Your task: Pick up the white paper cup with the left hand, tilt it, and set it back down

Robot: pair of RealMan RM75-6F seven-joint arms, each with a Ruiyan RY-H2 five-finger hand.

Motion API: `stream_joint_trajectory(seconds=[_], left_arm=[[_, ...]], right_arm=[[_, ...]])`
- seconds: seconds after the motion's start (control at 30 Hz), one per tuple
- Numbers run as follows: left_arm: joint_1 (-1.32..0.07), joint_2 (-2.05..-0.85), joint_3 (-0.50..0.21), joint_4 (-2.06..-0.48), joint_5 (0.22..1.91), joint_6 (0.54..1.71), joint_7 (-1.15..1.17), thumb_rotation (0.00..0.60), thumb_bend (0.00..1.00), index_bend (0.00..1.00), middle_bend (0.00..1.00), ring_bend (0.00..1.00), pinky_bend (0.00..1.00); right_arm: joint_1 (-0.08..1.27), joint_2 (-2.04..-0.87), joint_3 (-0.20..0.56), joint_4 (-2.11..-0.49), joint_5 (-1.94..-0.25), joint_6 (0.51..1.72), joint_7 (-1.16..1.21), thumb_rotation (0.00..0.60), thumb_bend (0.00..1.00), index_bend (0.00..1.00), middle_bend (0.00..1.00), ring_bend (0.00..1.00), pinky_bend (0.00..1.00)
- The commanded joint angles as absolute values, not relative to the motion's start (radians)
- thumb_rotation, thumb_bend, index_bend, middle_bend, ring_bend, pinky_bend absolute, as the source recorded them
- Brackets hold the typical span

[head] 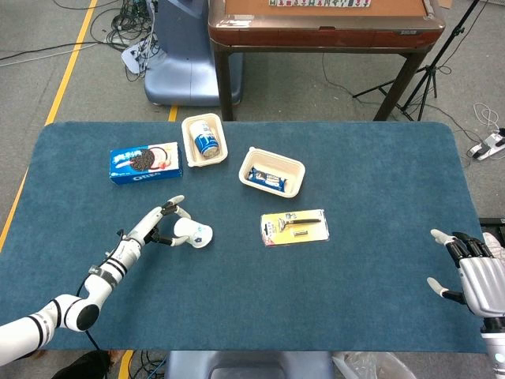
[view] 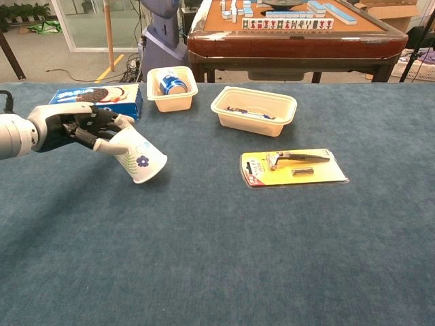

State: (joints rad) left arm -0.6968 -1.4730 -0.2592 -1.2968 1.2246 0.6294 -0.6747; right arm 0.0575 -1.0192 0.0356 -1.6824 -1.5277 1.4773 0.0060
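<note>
We record a white paper cup (view: pixel 139 157) with blue floral print, a blue desk (view: pixel 224 258), a yellow-backed razor card (view: pixel 293 167).
</note>
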Motion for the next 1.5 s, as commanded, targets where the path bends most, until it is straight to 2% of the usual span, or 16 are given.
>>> stream_joint_trajectory(seconds=[0.03,0.23,0.47,0.6,0.8,0.97,1.27,1.5], left_arm=[[-0.692,-1.480,-0.245,-1.275,1.244,0.638,-0.678,0.600,0.21,0.39,0.04,0.00,0.00],[-0.678,-1.470,-0.218,-1.258,1.271,0.659,-0.673,0.600,0.21,0.37,0.04,0.00,0.00],[-0.663,-1.419,-0.180,-1.264,1.320,0.697,-0.619,0.600,0.21,0.07,0.00,0.00,0.00],[-0.673,-1.361,-0.166,-1.295,1.336,0.694,-0.551,0.600,0.21,0.08,0.00,0.00,0.00],[-0.692,-1.310,-0.160,-1.365,1.334,0.744,-0.319,0.600,0.21,0.18,0.00,0.00,0.00],[-0.726,-1.298,-0.152,-1.427,1.254,0.727,-0.083,0.600,0.21,0.23,0.00,0.00,0.00],[-0.790,-1.340,-0.151,-1.477,1.054,0.730,0.207,0.600,0.21,0.22,0.00,0.00,0.00],[-0.856,-1.364,-0.122,-1.510,0.885,0.736,0.391,0.600,0.21,0.19,0.00,0.00,0.00]], right_arm=[[0.058,-1.019,0.036,-1.683,-1.527,1.477,0.005,0.600,0.16,0.19,0.29,0.15,0.22],[0.058,-1.017,0.036,-1.683,-1.528,1.475,0.005,0.600,0.16,0.19,0.29,0.15,0.22],[0.056,-1.010,0.032,-1.687,-1.529,1.474,-0.001,0.600,0.16,0.19,0.29,0.15,0.22],[0.056,-1.012,0.031,-1.686,-1.530,1.473,0.000,0.600,0.16,0.19,0.29,0.15,0.22],[0.057,-1.015,0.032,-1.683,-1.531,1.471,0.004,0.600,0.16,0.19,0.29,0.15,0.22],[0.056,-1.015,0.032,-1.680,-1.531,1.472,0.007,0.600,0.16,0.19,0.29,0.15,0.22],[0.053,-1.015,0.030,-1.673,-1.528,1.473,0.017,0.600,0.16,0.19,0.29,0.15,0.22],[0.048,-1.018,0.029,-1.664,-1.525,1.475,0.027,0.600,0.16,0.19,0.29,0.15,0.22]])
